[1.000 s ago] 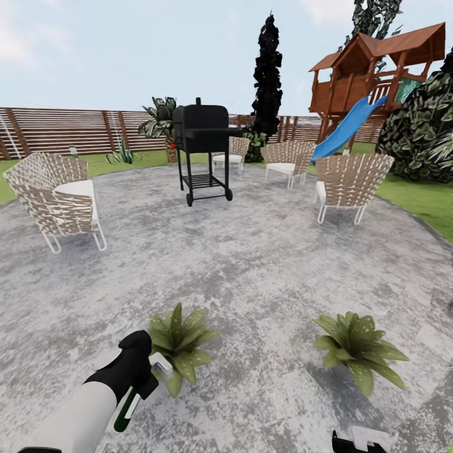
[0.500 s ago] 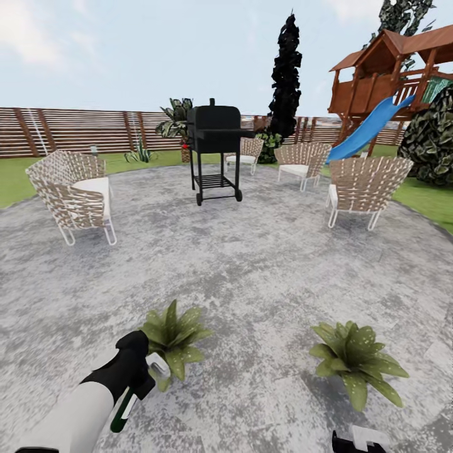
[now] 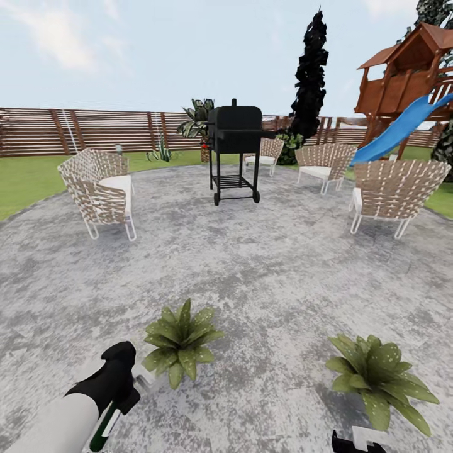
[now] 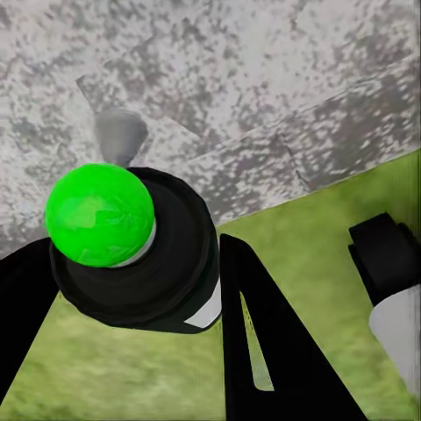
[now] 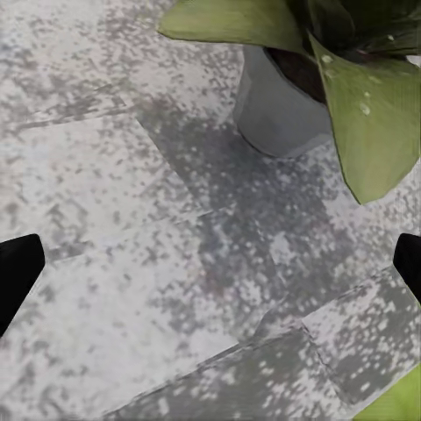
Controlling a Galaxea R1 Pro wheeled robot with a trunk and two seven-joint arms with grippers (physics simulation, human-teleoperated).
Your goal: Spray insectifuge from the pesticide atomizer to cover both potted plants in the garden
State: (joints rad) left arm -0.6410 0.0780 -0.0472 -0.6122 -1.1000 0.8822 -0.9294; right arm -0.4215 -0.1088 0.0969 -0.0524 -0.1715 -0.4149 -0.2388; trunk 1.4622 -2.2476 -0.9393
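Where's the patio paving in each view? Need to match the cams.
Head view: paving spreads across the middle and lower area, under the chairs and both plants.
Left wrist view: paving lies beyond the held bottle.
Right wrist view: paving runs under the plant pot.
Shared landmark: the lawn bordering the paving.

The pesticide atomizer (image 3: 105, 425) — dark green, white-labelled — is sitting clamped in the left gripper (image 3: 126, 393), near one potted plant (image 3: 180, 343); the other plant (image 3: 380, 379) is sitting near the right gripper (image 3: 357, 440).
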